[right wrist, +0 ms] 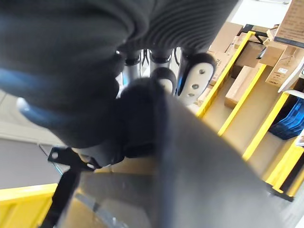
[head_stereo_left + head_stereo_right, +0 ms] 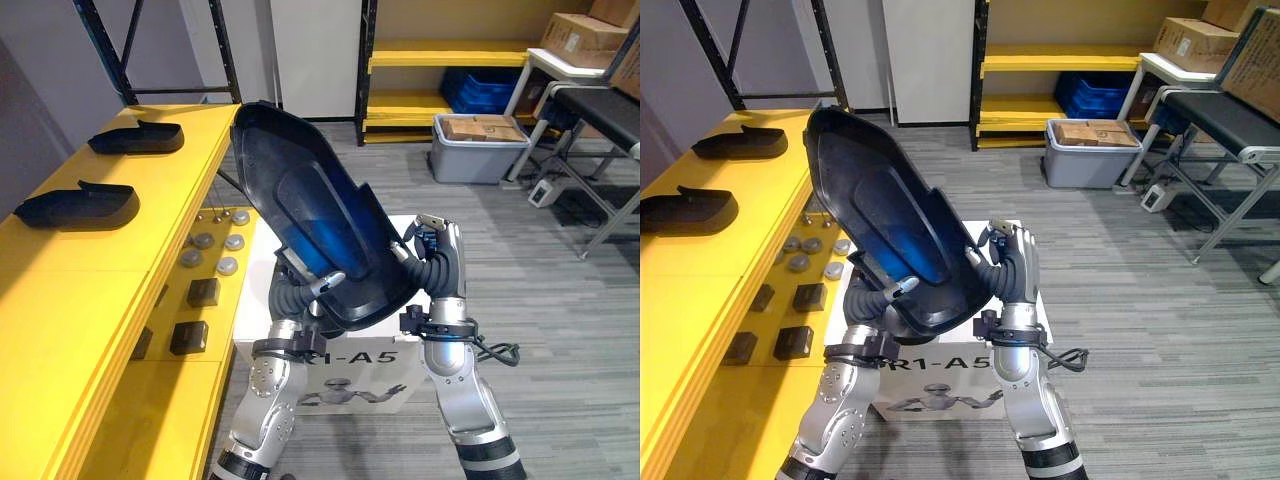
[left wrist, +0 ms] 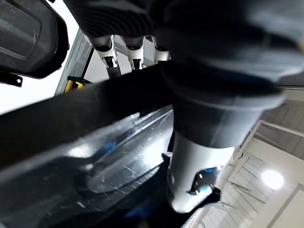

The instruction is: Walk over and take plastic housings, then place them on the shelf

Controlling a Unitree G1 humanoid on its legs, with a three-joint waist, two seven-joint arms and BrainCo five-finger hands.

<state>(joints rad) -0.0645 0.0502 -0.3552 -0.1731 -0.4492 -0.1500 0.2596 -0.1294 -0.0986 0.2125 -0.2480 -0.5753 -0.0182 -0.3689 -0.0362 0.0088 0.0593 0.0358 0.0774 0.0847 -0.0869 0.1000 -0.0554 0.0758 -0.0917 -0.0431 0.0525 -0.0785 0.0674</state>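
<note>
Grey striped carpet floor (image 2: 570,330) runs to a black-framed steel rack (image 2: 450,52) with yellow boards, a grey plastic tote (image 2: 470,165) before it. A long yellow wooden shelf (image 2: 80,300) lines the left side.

Bright even light, soft shadows — housing (image 2: 300,200) glints

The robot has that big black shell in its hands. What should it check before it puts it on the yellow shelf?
1. Left hand grips the black housing: ok, fingers curled over its edge.
2. Right hand grips it: ok, fingers curled round the opposite edge.
3. Free spot on the yellow shelf: ok, bare yellow nearer than the two housings lying there.
4. Housing level enough to set down: not ok, tilted steeply up.
5. Housing over the shelf: not ok, mostly above the white box beside it.
</note>
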